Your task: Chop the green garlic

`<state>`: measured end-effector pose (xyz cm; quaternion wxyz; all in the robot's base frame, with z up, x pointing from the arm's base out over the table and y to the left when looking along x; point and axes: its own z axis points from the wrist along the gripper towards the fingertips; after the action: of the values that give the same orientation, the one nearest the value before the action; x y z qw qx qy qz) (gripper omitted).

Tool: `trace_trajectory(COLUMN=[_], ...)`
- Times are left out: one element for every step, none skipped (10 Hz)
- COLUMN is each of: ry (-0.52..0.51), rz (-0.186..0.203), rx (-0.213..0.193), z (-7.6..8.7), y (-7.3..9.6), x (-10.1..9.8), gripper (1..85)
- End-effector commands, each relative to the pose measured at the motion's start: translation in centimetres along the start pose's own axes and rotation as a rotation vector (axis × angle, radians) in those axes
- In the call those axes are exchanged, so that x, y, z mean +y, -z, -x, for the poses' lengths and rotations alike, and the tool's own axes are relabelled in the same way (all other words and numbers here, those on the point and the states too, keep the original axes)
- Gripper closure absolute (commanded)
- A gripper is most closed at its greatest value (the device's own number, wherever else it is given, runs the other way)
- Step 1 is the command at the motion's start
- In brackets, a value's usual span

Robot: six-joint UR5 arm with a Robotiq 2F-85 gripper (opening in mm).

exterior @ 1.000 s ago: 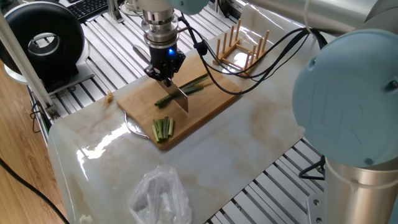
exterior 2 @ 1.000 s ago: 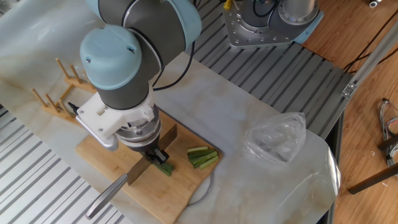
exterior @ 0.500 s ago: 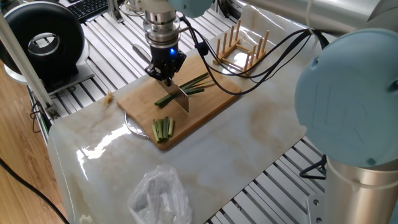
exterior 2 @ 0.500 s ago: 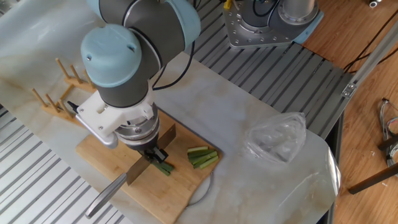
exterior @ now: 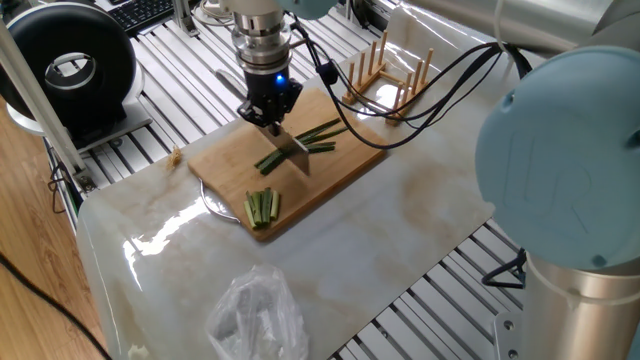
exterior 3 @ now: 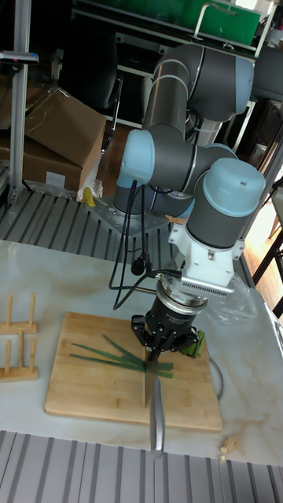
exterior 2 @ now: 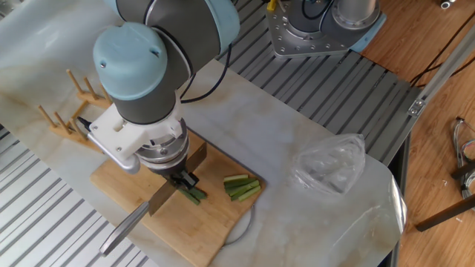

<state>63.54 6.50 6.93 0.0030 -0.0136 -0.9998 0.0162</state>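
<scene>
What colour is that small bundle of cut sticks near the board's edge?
Pale yellow-green; the bundle shows best in one fixed view.

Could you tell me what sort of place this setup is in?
Most likely a robotics lab, not a kitchen: the cutting board lies on a marble-look sheet over an aluminium-slat bench, with cardboard boxes and a keyboard nearby.

The gripper (exterior: 271, 121) stands over the cutting board (exterior: 225, 150), its knife (exterior 3: 148, 384) across the green garlic (exterior: 320, 131). Beyond it a wooden rack (exterior: 385, 75) blocks the way; on the opposite side, past the cut sticks (exterior: 262, 205), bare table (exterior: 400, 215) lies open (a crumpled bag (exterior: 258, 315) sits further off).
</scene>
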Motion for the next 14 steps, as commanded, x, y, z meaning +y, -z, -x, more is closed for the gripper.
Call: trace_trajectory(ry=[0.005,0.003,0.002,0.000,0.000,-0.001,-0.003,-0.006,-0.006,-0.006,-0.004,0.000,0.003,0.000], rz=[0.012,0.011,0.011,0.012,0.012,0.014,0.016,0.016,0.014,0.018,0.026,0.035,0.034,0.030], rx=[-0.015,-0.015,-0.015,-0.017,-0.018,-0.023,-0.027,-0.029,-0.023,-0.015,-0.015,-0.021,-0.030,-0.036], z=[0.4,0.4,0.4,0.5,0.5,0.7,0.8,0.8,0.7,0.6,0.5,0.6,0.9,1.1], y=[-0.2,-0.4,-0.5,-0.6,-0.7,-0.9,-1.1,-1.0,-0.5,0.2,0.4,0.2,-0.4,-0.8], x=[-0.3,-0.3,-0.2,-0.1,-0.1,0.0,0.1,0.3,0.4,0.6,0.7,0.6,0.3,0.1], gripper=[84.3,84.3,84.3,84.3,84.3,84.3,84.3,84.3,84.3,84.3,84.3,84.3,84.3,84.3])
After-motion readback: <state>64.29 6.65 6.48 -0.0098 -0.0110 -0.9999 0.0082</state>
